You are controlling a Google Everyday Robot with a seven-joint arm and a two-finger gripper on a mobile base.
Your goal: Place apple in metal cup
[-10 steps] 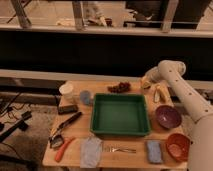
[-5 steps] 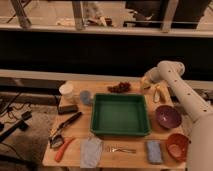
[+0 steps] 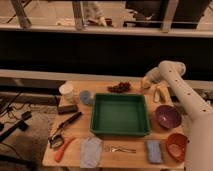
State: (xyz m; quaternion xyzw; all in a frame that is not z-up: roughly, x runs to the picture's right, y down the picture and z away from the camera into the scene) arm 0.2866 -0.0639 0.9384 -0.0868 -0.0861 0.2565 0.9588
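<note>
My gripper (image 3: 146,81) hangs at the end of the white arm over the table's back right, between the grapes (image 3: 119,87) and the banana (image 3: 161,93). A small pale yellow round shape (image 3: 145,85) sits right at the gripper's tip; it looks like the apple, and I cannot tell whether it is held or lying on the table. A short dark grey thing (image 3: 67,108) stands at the far left, just in front of the white cup (image 3: 66,92); I cannot tell whether it is the metal cup.
A green tray (image 3: 100,131) fills the table's middle. A blue-grey cup (image 3: 85,97) is to its left, a purple bowl (image 3: 167,116) and an orange bowl (image 3: 176,145) to its right. Tools, a cloth (image 3: 91,151), a fork (image 3: 120,149) and a sponge (image 3: 154,150) line the front.
</note>
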